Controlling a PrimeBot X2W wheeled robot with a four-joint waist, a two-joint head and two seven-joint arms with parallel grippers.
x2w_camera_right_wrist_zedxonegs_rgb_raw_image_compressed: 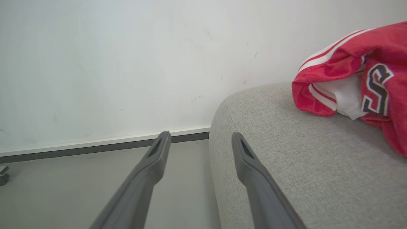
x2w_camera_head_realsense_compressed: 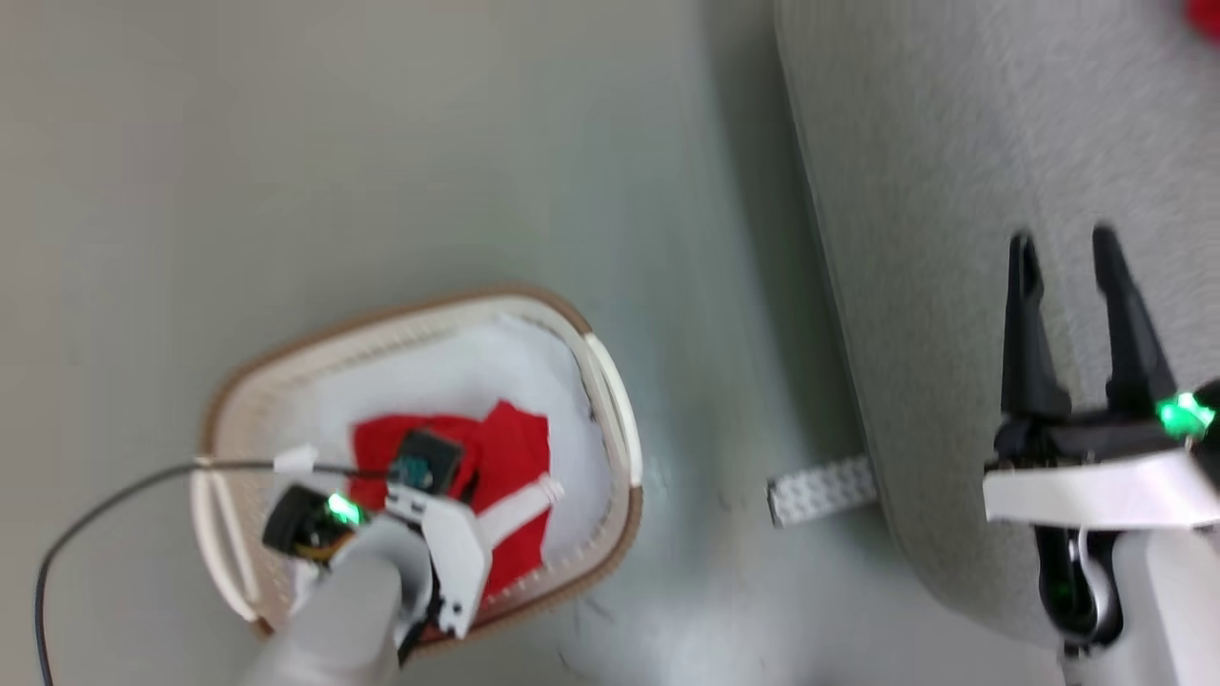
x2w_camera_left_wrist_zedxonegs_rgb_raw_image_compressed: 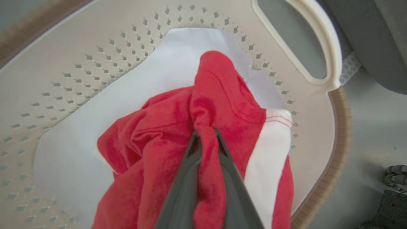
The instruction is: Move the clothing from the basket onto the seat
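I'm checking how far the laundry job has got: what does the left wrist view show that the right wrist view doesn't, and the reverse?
Left wrist view: the left tool shut on a fold of the red garment, which lies on a white liner inside the basket. Right wrist view: the right tool open and empty at the edge of the seat, a logo garment already lying on that seat, a white wall behind. Shared: grey floor; both garments are red with white trim.
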